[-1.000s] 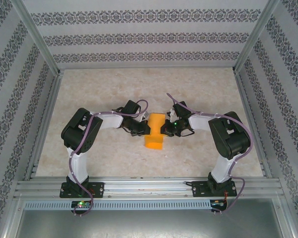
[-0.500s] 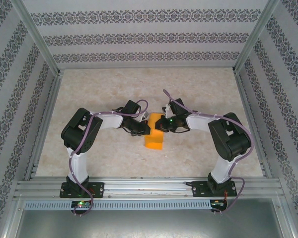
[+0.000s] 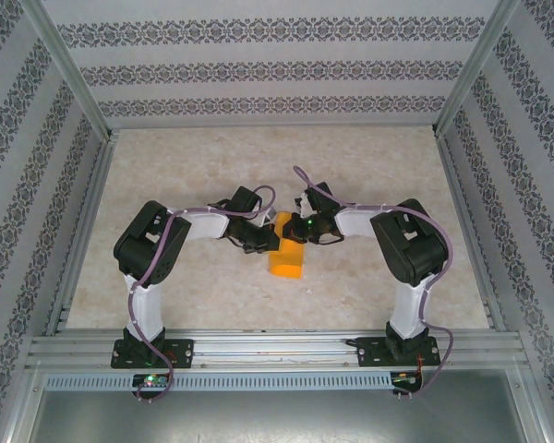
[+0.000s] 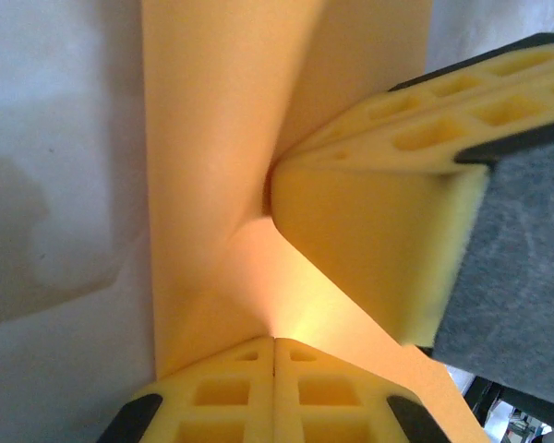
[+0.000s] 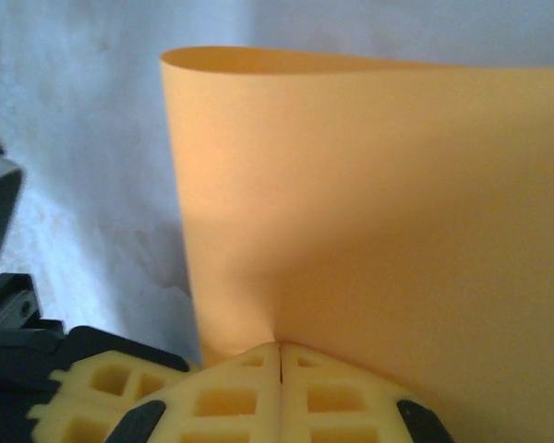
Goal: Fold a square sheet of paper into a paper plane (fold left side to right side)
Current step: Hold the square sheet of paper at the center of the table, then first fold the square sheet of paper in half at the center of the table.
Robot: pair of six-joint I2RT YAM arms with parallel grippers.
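Orange sheet [image 3: 287, 260] — bent over, edge curled, ctr of table [image 3: 185, 166]

Beige marbled table [image 3: 212, 157] sits inside patterned walls [image 3: 258, 69], with aluminium rail [image 3: 277, 349] and slotted strip [image 3: 277, 380] along near edge.

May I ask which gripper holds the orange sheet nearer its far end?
The right gripper: it pinches the far end of the sheet; the left gripper holds its left edge.

Thin, smooth, matt orange paper [image 5: 369, 212]. Matt yellow plastic on the left hand [image 4: 274, 349]. Mottled, matt beige surface [image 3: 194, 157]. Brushed metal rail [image 3: 277, 349].
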